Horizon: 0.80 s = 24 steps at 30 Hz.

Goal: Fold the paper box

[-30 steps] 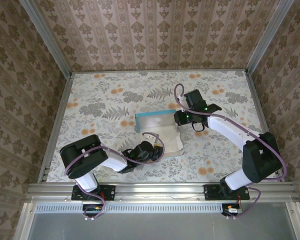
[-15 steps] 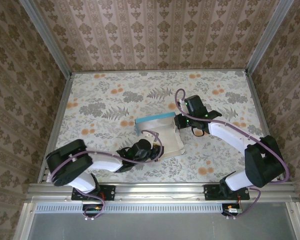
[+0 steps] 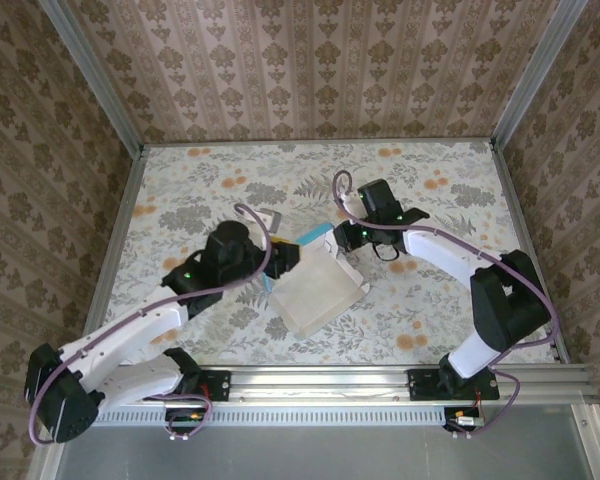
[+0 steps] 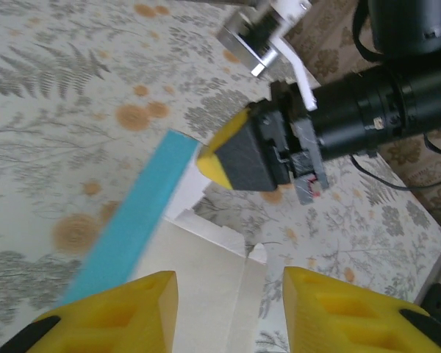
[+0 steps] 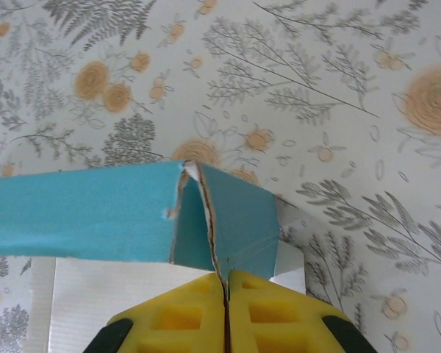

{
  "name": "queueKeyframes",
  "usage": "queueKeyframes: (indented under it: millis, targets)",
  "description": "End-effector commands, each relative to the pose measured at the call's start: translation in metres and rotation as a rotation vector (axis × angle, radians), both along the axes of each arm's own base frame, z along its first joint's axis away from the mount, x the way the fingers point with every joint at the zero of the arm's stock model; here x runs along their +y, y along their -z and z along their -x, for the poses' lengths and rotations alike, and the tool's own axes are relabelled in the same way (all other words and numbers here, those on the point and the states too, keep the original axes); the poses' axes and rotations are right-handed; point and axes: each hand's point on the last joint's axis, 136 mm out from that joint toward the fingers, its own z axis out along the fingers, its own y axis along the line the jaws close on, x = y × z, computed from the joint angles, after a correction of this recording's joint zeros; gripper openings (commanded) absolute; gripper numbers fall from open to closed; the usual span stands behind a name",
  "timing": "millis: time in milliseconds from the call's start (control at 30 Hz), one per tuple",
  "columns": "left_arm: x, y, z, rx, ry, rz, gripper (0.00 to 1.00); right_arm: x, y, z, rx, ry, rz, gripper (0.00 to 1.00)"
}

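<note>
The paper box (image 3: 320, 292) lies mid-table with its white inside up and a turquoise wall (image 3: 315, 236) raised along its far edge. My right gripper (image 3: 342, 240) is shut on the box's far right corner; in the right wrist view the fingers (image 5: 279, 309) pinch the turquoise corner flap (image 5: 239, 213) beside the long wall (image 5: 81, 213). My left gripper (image 3: 285, 262) hovers at the box's left far side, open. Its yellow fingers (image 4: 110, 316) straddle the white panel (image 4: 206, 257) without touching it. The right gripper (image 4: 209, 162) shows just beyond the turquoise wall (image 4: 132, 220).
The floral tabletop (image 3: 200, 200) is fenced by metal rails at the left (image 3: 115, 250), right (image 3: 520, 230) and near edge (image 3: 320, 378). Patterned walls rise behind. Purple cables loop over both arms near the box.
My left gripper let go of the box's near edge, opened, and swung up to its left far side. The box turned and slid slightly nearer. The right gripper kept its grip.
</note>
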Motion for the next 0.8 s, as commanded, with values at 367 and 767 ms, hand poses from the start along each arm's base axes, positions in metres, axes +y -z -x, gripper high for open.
queueKeyframes:
  millis: [367,767]
  targets:
    - [0.007,0.032,-0.068,0.139,0.081,0.069,0.48,0.045,-0.002,0.011,0.013,-0.196,-0.004,0.11]
    - [-0.011,0.059,-0.093,0.176,0.080,0.145,0.53,0.055,0.012,0.015,0.010,-0.213,0.070,0.11]
